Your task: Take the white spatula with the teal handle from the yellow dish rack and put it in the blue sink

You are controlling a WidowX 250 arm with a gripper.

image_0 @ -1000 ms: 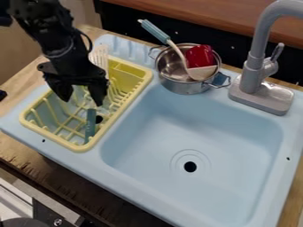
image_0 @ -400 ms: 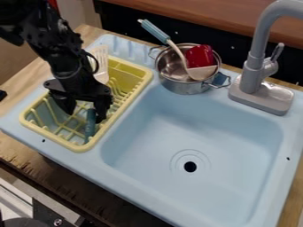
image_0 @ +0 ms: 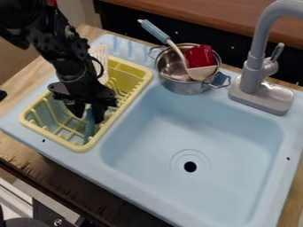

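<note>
And here's the black two-finger gripper [image_0: 88, 118] down inside the yellow plastic dish rack [image_0: 78, 148], fingers apart so they straddle the slim teal handle [image_0: 89, 129], which lies near the rack's lower corner.

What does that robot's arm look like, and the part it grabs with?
The arm is black, built from chunky, angular segments with rounded joints, and a thin black cable loops out beside its lower part. The end effector is black too: a wide crosspiece with rounded ends carries two thick, dark fingers. A small patch of red shows near the top of the arm.
</note>
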